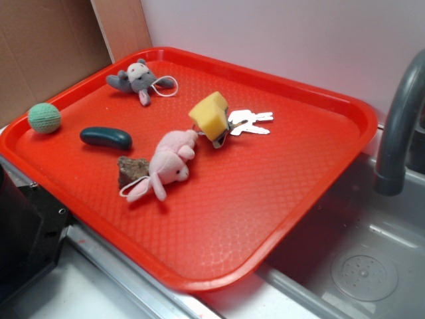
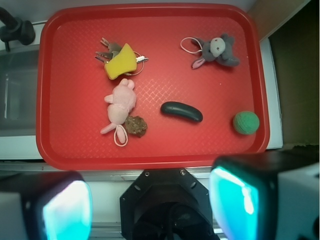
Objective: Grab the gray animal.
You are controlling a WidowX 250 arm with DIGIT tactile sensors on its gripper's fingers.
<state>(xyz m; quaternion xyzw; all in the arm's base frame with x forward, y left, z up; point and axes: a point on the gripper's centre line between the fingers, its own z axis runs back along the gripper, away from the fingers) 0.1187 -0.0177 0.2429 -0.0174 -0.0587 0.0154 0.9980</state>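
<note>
The gripper [image 2: 150, 210] is seen at the bottom of the wrist view, its two fingers [image 2: 245, 200] spread wide and holding nothing, raised above the near edge of the red tray [image 2: 150, 159]. On the tray, nearest the gripper, a pink bunny [image 2: 120, 105] lies touching a brown lump [image 2: 135, 126], with a dark green pickle [image 2: 181, 111] and a green knitted ball [image 2: 246, 122] to the right. Farther off lie a yellow sponge [image 2: 120, 62] on a bunch of keys [image 2: 107, 51], and the gray animal [image 2: 216, 50] in the far right part, well apart from the gripper.
</note>
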